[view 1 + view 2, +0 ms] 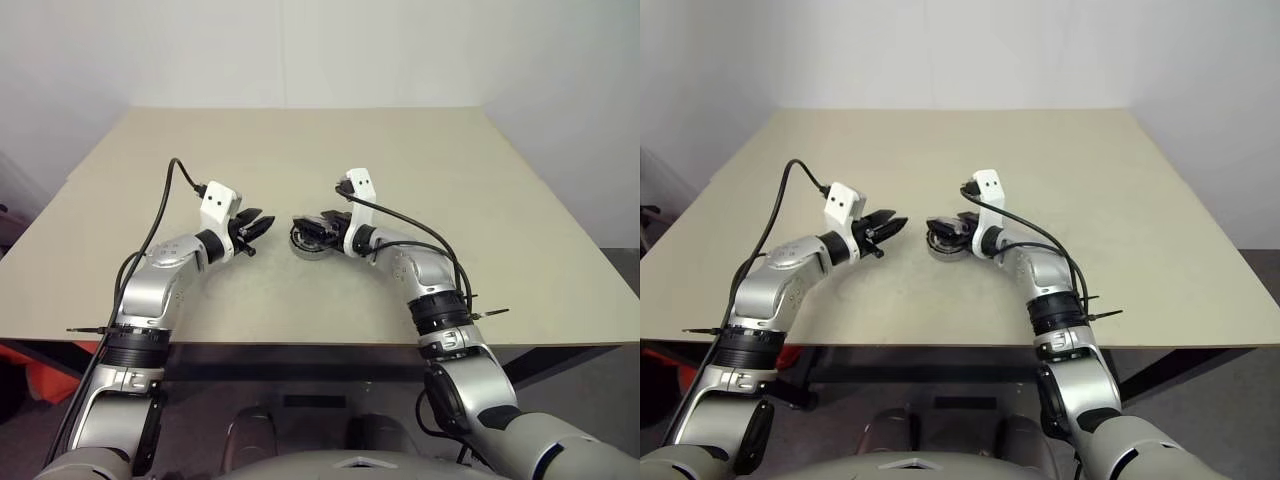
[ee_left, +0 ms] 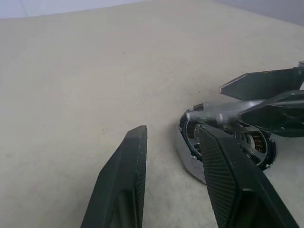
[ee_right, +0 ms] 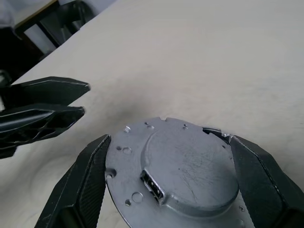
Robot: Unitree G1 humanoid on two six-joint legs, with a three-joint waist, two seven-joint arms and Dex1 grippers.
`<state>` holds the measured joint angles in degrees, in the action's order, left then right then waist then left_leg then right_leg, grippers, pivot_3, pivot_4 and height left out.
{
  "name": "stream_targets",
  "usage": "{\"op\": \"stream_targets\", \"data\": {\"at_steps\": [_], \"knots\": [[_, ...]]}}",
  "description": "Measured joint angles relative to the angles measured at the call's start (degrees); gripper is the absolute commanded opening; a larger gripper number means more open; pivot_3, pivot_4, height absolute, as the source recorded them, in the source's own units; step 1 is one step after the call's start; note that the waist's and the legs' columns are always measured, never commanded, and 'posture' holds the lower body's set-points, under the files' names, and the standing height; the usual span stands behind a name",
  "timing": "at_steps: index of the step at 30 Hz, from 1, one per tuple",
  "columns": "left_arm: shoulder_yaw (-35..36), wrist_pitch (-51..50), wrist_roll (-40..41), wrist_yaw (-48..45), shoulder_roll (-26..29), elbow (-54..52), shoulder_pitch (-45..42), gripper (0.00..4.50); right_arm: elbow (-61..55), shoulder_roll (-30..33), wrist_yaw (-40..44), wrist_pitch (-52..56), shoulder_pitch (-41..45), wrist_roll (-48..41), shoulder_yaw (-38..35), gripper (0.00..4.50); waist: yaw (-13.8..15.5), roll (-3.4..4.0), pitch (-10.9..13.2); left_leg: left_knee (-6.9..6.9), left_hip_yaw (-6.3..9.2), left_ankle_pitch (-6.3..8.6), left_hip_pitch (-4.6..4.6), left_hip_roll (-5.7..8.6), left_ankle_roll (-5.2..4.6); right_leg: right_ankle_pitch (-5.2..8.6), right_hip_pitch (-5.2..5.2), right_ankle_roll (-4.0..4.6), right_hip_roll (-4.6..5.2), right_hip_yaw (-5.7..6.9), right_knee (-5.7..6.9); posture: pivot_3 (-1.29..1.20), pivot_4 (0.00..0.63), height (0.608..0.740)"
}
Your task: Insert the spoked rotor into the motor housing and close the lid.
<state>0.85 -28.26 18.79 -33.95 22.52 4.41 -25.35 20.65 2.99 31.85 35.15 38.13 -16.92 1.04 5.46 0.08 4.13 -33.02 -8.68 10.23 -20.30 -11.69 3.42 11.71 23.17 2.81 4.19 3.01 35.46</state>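
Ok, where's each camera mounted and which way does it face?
Eye views: on the head, looking forward and down over the table; both arms show, the left gripper facing the right gripper at the motor housing.
Left wrist view: on the left wrist, looking along its open jaws toward the housing and right gripper.
Right wrist view: on the right wrist, looking onto the housing's silver plate, left gripper beyond.
Shared: all views show the housing.
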Motion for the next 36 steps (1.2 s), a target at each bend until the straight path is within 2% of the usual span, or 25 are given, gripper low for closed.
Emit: {"op": "stream_targets", "data": {"at_steps": [10, 19, 36], "knots": [[0.0, 0.0, 0.0, 0.5, 0.0, 0.0, 0.0, 1.77, -3.4, 0.6, 3.5, 0.1, -1.1, 0.2, 4.5, 4.46, 0.0, 0.00, 0.0, 0.00, 0.00, 0.02, -0.01, 0.00, -0.03, 0.01, 0.00, -0.01, 0.00, 0.00, -0.01, 0.00, 0.000, 0.740], [0.1, -1.0, 0.6, -0.7, 0.1, -0.5, 0.2, 1.77, -1.2, 7.0, 4.6, -11.1, -1.2, 8.9, 9.9, 4.46, 0.0, -0.01, 0.0, -0.01, 0.00, 0.02, -0.03, 0.00, -0.04, 0.00, 0.00, -0.01, 0.00, 0.00, -0.02, 0.00, 0.000, 0.740], [0.1, -6.0, 3.8, -5.1, 2.2, -5.0, 3.4, 1.77, 6.1, 5.0, 4.8, -15.0, -0.6, 12.0, 10.9, 4.46, -0.1, -0.02, 0.0, -0.03, 0.00, 0.09, 0.06, 0.00, -0.15, 0.00, -0.07, 0.01, 0.00, 0.00, 0.00, 0.00, 0.000, 0.740]]}}
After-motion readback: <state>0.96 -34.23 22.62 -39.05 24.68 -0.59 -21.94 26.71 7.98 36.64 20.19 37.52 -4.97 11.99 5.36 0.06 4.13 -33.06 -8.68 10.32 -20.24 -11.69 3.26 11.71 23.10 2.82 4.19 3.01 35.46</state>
